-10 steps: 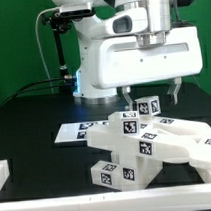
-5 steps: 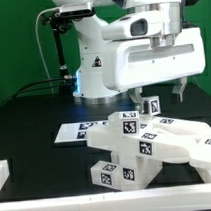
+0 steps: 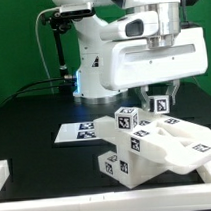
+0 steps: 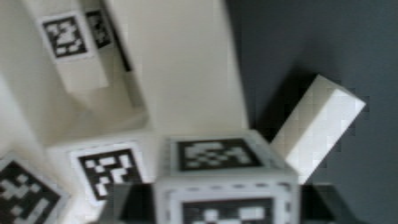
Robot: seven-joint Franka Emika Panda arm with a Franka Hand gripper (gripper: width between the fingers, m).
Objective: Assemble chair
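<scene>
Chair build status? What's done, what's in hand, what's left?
Done: several white pieces sit joined as one chair cluster on the black table. In hand: the gripper is down at a tagged block on top of the cluster; jaws are closing around it. Left: it isn't a recognisable upright chair yet. The marker board lies beside it.

The gripper [image 3: 161, 99] shows plainly above the chunky white tagged plastic chair pieces [image 3: 155, 141], its fingers about half open. Those pieces run off the exterior view's right edge. The flat white marker board [image 3: 73, 133] is half covered. Wrist view's blurry, but tag patterns are visible.
</scene>
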